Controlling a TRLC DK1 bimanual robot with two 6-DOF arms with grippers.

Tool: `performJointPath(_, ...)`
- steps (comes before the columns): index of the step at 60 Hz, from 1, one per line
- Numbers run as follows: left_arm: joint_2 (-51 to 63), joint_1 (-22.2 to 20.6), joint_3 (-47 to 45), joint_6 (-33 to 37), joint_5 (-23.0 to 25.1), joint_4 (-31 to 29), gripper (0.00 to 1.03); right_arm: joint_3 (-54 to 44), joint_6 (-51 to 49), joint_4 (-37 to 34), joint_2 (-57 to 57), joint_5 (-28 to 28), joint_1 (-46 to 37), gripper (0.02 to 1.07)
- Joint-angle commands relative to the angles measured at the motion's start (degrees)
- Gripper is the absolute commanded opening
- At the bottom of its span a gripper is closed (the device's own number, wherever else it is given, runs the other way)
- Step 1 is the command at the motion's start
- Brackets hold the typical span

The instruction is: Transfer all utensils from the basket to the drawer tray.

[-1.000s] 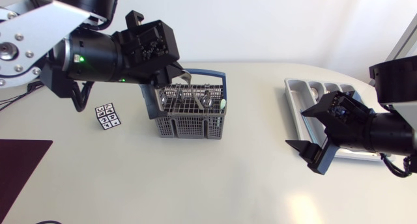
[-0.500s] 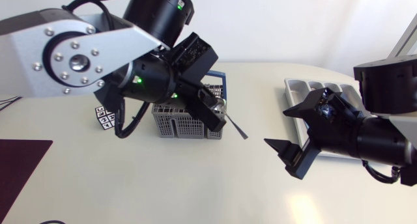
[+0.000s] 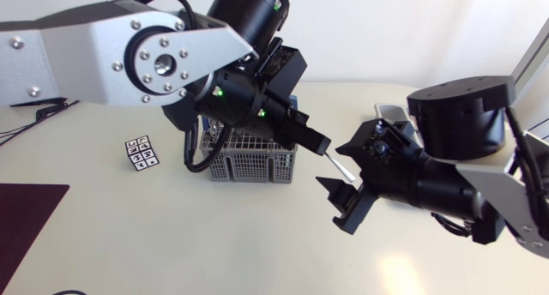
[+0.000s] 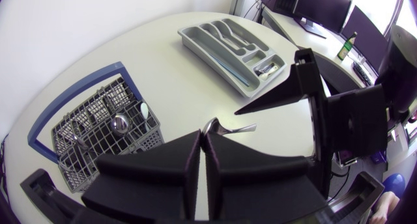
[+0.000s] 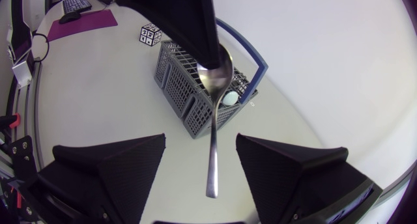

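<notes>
- Silvery spoon (image 5: pixel 214 129) is hanging in the air just beside the basket (image 3: pixel 249 162), with the left gripper (image 3: pixel 319 147) clamping its bowl end.
- Right gripper (image 5: pixel 201 146) is gaping wide, its fingers (image 5: pixel 117 165) flanking the handle, seemingly without touching it.
- More utensils (image 4: pixel 119 123) are standing in the basket.
- Drawer tray (image 4: pixel 231 45) is lying well apart.

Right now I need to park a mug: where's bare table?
Bare: cream table between the maroon mat, the small numbered cube and the right gripper. Crowded: between the grey wire basket and that gripper, where the left gripper holds a metal spoon.
</notes>
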Motion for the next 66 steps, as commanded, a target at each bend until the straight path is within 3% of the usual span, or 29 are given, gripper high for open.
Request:
performJointPath(1, 1.1, -0.1, 2.1, -1.8, 0.7, -0.7, 0.03, 1.1, 1.4, 2.9, 2.5, 2.2, 1.4, 0.59)
performJointPath(12, 1.4, 0.1, 2.1, -1.9, 1.1, -1.4, 0.03, 1.7, 1.0, 7.6, 4.8, 6.8, 2.4, 0.35)
performJointPath(24, 1.4, 0.5, 2.1, -2.2, 2.0, -1.4, 0.03, 2.1, -0.3, 9.0, 7.0, 7.8, 2.5, 0.1)
performJointPath(34, 1.2, 1.0, 2.1, -2.4, 2.1, -1.4, 0.05, 1.5, -0.1, 9.1, 7.0, 7.8, 2.5, 0.08)
performJointPath(47, 0.4, 3.2, 3.6, -4.6, 3.8, -1.4, 0.56, -0.3, -0.2, 9.1, 6.4, 7.1, 3.3, 0.07)
performJointPath(53, -0.3, 4.6, 4.6, -5.1, 4.6, -0.9, 0.74, -1.7, -0.3, 9.1, 5.3, 5.7, 3.2, 0.07)
performJointPath(54, -0.5, 5.3, 5.0, -5.4, 5.0, -0.4, 0.81, -2.1, -0.4, 9.1, 5.0, 5.1, 3.0, 0.07)
performJointPath(61, -1.2, 7.9, 6.6, -7.5, 6.6, 1.5, 0.94, -4.0, -0.5, 8.5, 3.3, 0.3, -1.1, 0.07)
performJointPath(66, -1.8, 9.5, 7.4, -8.6, 8.1, 2.9, 0.95, -5.3, -1.2, 7.4, 1.6, -3.8, -4.4, 0.08)
